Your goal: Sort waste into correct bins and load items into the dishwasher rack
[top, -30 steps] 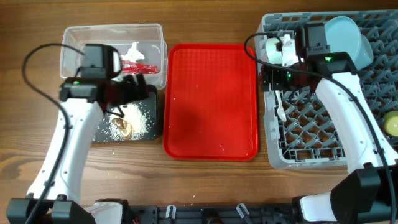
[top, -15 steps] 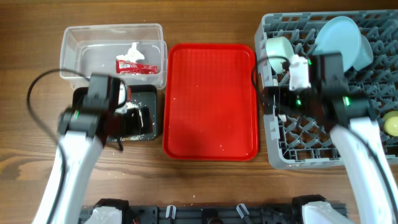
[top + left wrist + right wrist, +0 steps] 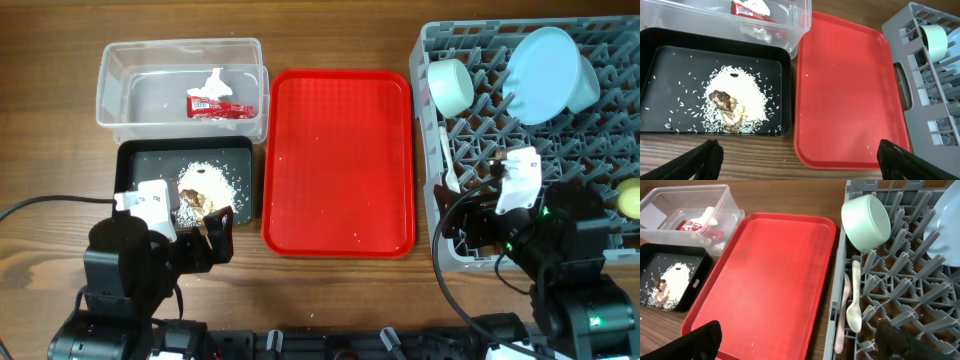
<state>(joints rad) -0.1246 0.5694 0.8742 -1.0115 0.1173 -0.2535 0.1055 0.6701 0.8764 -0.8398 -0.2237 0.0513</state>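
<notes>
On matte black tray point(image 3: 665, 65), grainy rice scraps point(image 3: 747, 97) (heaped); crumpled wrapper point(image 3: 747, 6) in clear tub point(image 3: 140, 90); both jaws spread, empty.

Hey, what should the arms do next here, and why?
Probably park both arms and stop. The wrapper is in the tub, the rice in the black tray, the green bowl, plate and spoon in the rack, and the red tray holds only specks. The left gripper and right gripper are open and empty, so nothing seems left to sort.
</notes>
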